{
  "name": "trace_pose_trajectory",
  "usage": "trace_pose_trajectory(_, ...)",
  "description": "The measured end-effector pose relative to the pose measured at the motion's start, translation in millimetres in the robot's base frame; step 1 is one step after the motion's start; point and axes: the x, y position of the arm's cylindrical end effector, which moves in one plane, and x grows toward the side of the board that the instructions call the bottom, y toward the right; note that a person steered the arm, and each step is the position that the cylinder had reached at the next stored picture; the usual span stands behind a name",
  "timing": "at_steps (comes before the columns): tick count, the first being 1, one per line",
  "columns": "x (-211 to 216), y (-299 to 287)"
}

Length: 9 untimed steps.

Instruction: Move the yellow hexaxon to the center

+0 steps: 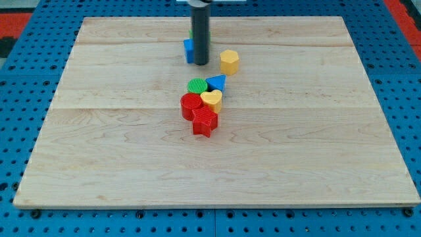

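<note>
The yellow hexagon stands on the wooden board in the upper middle of the view. My tip is just to the hexagon's left, a small gap apart from it. The rod partly hides a blue block and a sliver of a green block behind it; their shapes cannot be made out.
A tight cluster lies near the board's middle, below the hexagon: a green round block, a blue triangle, a yellow heart, a red cylinder and a red star-like block. A blue pegboard surrounds the board.
</note>
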Motion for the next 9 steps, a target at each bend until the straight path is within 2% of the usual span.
trace_pose_trajectory(1,0,-49)
trace_pose_trajectory(2,-25,-61)
trace_pose_trajectory(4,-21,52)
trace_pose_trajectory(5,9,105)
trace_pose_trajectory(6,37,123)
trace_pose_trajectory(7,27,122)
trace_pose_trajectory(8,44,122)
trace_pose_trajectory(9,78,122)
